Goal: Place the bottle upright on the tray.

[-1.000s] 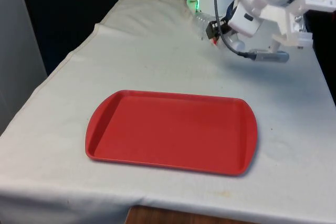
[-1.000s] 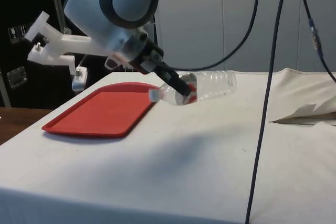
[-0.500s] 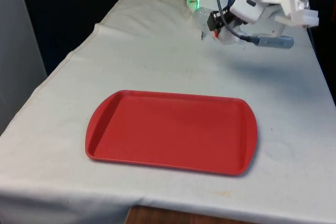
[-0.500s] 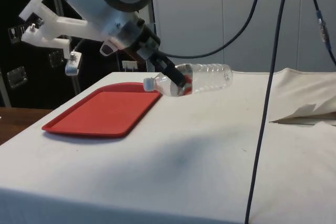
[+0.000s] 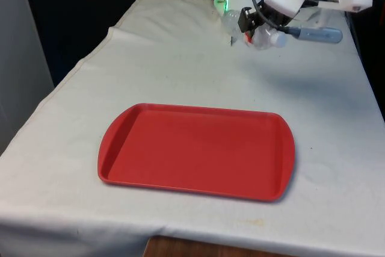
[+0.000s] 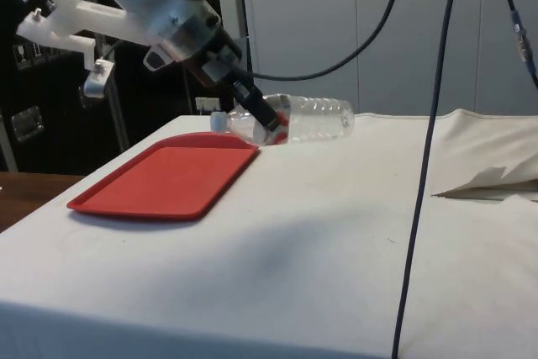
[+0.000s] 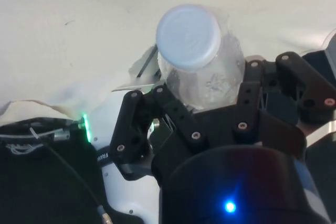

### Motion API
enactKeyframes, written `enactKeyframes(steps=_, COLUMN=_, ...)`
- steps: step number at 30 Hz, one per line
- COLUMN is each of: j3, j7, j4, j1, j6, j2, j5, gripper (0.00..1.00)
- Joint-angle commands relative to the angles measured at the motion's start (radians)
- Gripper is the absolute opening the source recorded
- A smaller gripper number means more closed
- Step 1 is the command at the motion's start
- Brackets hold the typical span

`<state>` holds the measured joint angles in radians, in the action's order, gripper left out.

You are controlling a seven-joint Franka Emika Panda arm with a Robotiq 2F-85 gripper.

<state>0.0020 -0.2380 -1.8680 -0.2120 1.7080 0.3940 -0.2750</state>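
Above the cloth beyond the tray, the gripper grips the bottle nearly level

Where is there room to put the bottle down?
The whole red tray is bare, rim to rim, so anywhere on it works. The white cloth between the tray and the far end is free too. It is crowded only at the far end, where the claw holds the bottle lying sideways above the cloth.
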Motion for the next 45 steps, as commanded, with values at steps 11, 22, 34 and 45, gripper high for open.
enactKeyframes(steps=11, j3=-0.005, j7=-0.001, j4=0.022, j1=0.01, j6=0.056, j2=0.005, j5=0.029, gripper=0.33)
enactKeyframes(steps=22, j3=-0.014, j7=-0.005, j4=0.022, j1=0.016, j6=0.115, j2=0.003, j5=0.056, gripper=0.33)
enactKeyframes(steps=34, j3=-0.032, j7=-0.025, j4=0.028, j1=0.027, j6=0.136, j2=-0.021, j5=0.077, gripper=0.33)
enactKeyframes(steps=45, j3=-0.057, j7=-0.051, j4=0.044, j1=0.032, j6=0.151, j2=-0.037, j5=0.099, gripper=0.33)
